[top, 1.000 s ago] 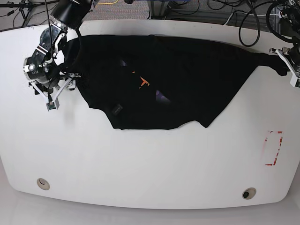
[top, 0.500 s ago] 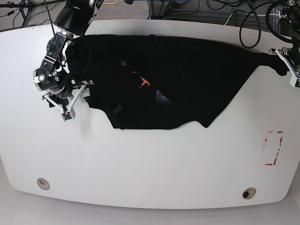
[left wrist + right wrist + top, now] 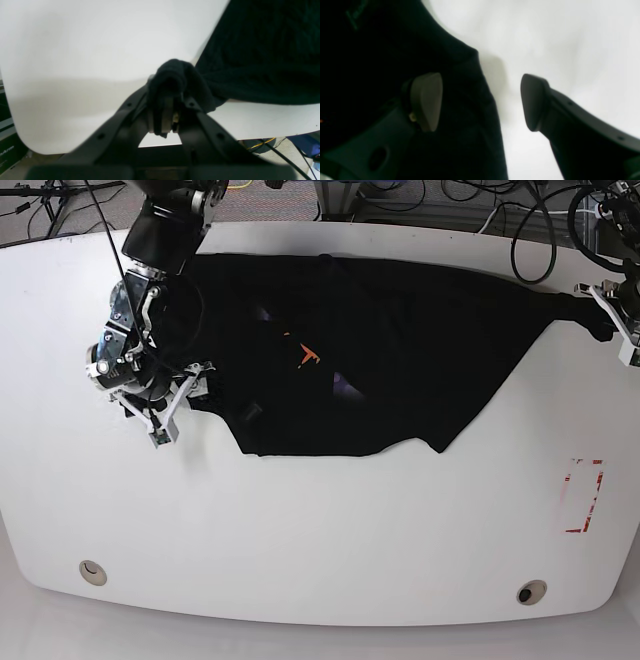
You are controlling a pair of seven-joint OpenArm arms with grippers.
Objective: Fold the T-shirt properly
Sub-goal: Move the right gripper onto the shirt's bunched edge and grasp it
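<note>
I'm running this in a robotics lab, not a home. White rounded table (image 3: 300,520) serves as a workbench, with two round cable ports (image 3: 92,571) near its front edge and a red tape outline (image 3: 583,496) marked on the surface. Black cables (image 3: 530,240) sprawl over grey carpet (image 3: 270,202) behind it. A yellow cord (image 3: 260,142) runs on the floor under the table edge.

Black T-shirt (image 3: 380,350) — orange print (image 3: 306,357) — white table (image 3: 320,540).
</note>
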